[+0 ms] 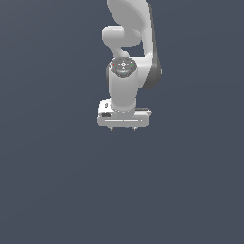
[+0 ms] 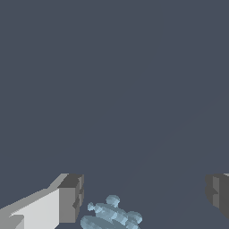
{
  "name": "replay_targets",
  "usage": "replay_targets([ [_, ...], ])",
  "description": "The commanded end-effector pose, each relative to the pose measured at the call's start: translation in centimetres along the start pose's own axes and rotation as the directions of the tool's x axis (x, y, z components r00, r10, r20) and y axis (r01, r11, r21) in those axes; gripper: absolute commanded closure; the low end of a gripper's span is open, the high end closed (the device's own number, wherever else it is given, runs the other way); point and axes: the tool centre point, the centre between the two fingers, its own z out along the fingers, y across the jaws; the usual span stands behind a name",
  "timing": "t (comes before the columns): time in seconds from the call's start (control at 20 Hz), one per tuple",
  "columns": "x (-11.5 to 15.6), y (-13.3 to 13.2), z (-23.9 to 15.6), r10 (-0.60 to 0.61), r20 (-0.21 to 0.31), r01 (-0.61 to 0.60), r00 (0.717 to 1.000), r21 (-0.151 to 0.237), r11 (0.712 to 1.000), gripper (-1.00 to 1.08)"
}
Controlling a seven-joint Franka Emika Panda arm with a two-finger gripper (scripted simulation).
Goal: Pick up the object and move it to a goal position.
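In the wrist view the object [image 2: 112, 215], a small pale blue thing with knobby prongs, lies on the dark grey floor between my two fingers, closer to one grey-tipped finger [image 2: 70, 199] than to the other [image 2: 218, 193]. My gripper [image 2: 144, 197] is open, with the fingers wide apart and touching nothing. In the exterior view the white arm hangs straight down and my gripper [image 1: 123, 127] shows only its short fingertips under the hand. The object is hidden there.
A plain dark grey floor [image 1: 57, 190] fills both views. No other objects, containers or edges show.
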Motion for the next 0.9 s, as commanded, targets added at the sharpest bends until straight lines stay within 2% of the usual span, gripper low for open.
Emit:
replay_targets([
  [0.0, 0.0, 0.0, 0.0, 0.000, 0.000, 0.000, 1.000, 0.000, 1.000, -0.92],
  [0.45, 1.0, 1.5, -1.5, -0.012, -0.034, 0.012, 0.999, -0.019, 1.000, -0.92],
  [0.85, 0.7, 1.4, -1.2, -0.036, -0.033, 0.035, 0.999, -0.019, 0.999, -0.92],
])
